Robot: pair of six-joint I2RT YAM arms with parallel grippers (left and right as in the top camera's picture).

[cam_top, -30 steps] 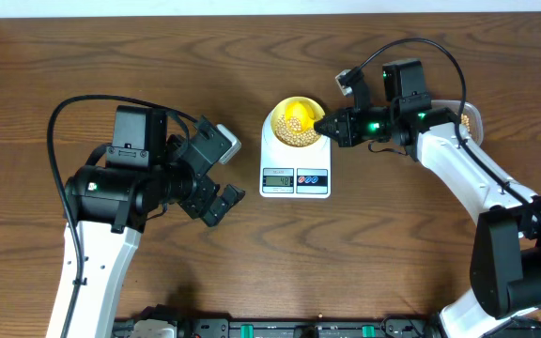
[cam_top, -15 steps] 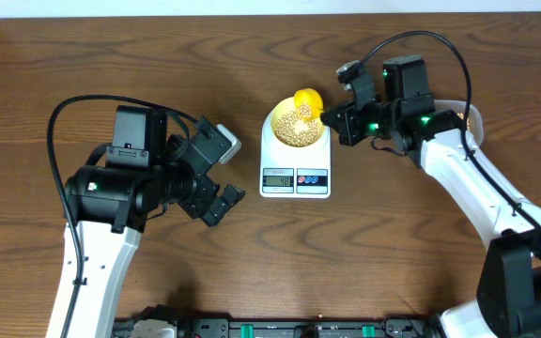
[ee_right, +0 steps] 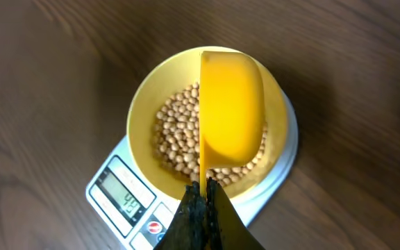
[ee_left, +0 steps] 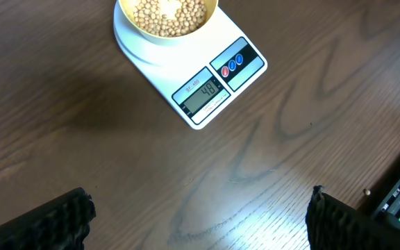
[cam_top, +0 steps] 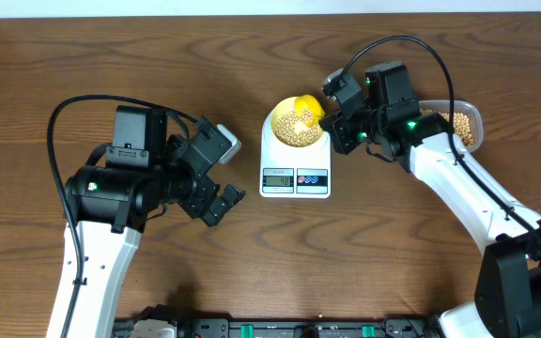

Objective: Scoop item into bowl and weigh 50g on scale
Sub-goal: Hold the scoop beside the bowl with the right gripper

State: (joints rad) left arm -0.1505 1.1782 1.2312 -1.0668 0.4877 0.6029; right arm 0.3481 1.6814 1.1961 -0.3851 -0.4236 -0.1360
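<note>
The white scale sits mid-table with the pale yellow bowl on its platform. Beige beans fill the bowl's bottom. My right gripper is shut on the thin handle of a bright yellow scoop, held turned on its side over the bowl's far right rim. In the right wrist view the scoop hangs above the beans, inside the bowl, ahead of the gripper. My left gripper stands open left of the scale, holding nothing. Its view shows the scale and beans.
A clear tub with more beans lies at the right, behind my right forearm. The scale's display shows a two-digit number. Black equipment runs along the table's front edge.
My right gripper has stayed at the bowl's right rim and rolled the scoop from level onto its side. More of the tub has come into view. The left arm has not moved.
</note>
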